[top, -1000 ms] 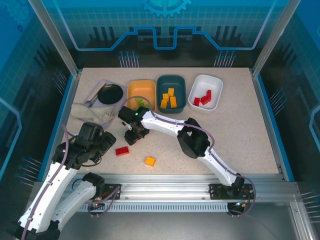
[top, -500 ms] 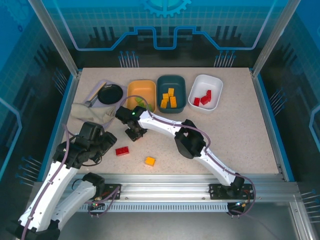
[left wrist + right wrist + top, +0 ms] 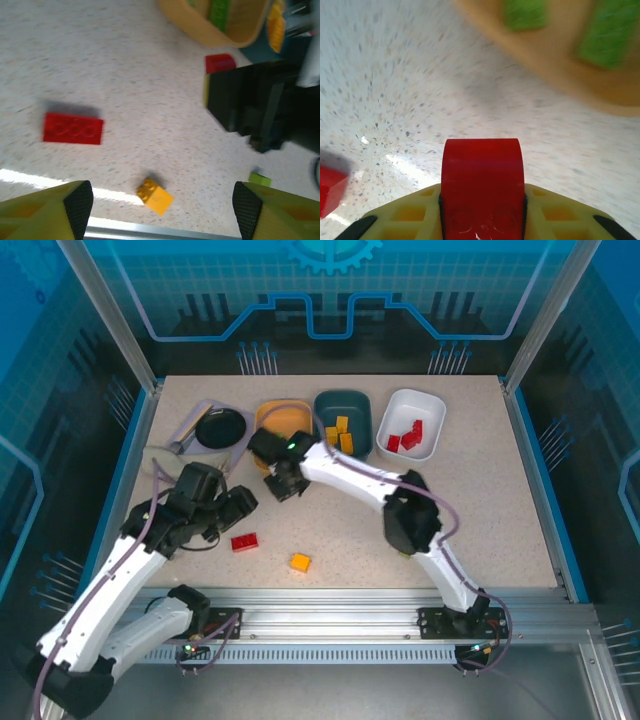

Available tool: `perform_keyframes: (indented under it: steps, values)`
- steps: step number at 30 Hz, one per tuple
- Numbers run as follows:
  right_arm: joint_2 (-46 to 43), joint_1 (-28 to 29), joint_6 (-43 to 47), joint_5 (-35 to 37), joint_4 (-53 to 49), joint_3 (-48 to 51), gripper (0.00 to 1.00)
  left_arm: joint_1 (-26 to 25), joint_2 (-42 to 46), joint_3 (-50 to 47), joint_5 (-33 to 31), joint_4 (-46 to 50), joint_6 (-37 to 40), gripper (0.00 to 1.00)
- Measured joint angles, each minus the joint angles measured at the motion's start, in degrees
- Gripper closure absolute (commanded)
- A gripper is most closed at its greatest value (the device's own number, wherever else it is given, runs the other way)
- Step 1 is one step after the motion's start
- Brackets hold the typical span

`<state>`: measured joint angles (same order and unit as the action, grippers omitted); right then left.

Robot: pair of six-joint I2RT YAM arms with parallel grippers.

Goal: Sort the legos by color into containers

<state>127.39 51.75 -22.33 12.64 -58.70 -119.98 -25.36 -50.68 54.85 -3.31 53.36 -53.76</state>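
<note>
Three tubs in a row along the far side of the desk (image 3: 480, 510): orange tub (image 3: 275, 423) on the left, teal tub (image 3: 330, 408) in the middle, white tub (image 3: 412, 405) on the right. In the orange tub, green bricks (image 3: 607, 37); in the teal, yellow bricks (image 3: 346, 443); in the white, red bricks (image 3: 410, 436). Right end effector (image 3: 482, 220) clenched on a red brick (image 3: 482, 175), just by the near rim of the orange tub (blurred in the right wrist view). Left end effector (image 3: 238, 510) released, fingers (image 3: 47, 212) spread wide with nothing between them, poised over the desk to the left of the right one. Loose on the desk near the arms: a long red brick (image 3: 244, 541) lying flat; a yellow brick (image 3: 299, 562) to its right and nearer the front rail, apart from it; and a small green piece (image 3: 260, 178), seen in the left wrist view beside the right end effector's black body. Left of the tubs, a round black bowl (image 3: 220, 427) and, nearer the arms, a crumpled cloth (image 3: 175, 455).
</note>
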Motion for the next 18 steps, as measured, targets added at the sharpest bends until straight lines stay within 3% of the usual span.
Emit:
perform_keyframes:
  steps: [7,18]
  values:
    - [-15.1,-16.48,-3.26,-2.03,3.23,8.07,0.72,-6.8,-13.25,6.4,2.03,-10.62,2.78,0.22]
    - [-12.66,-37.59,-8.11,-8.55,4.33,11.13,0.72,-9.22,-33.14,22.4,6.21,-20.76,5.75,0.22]
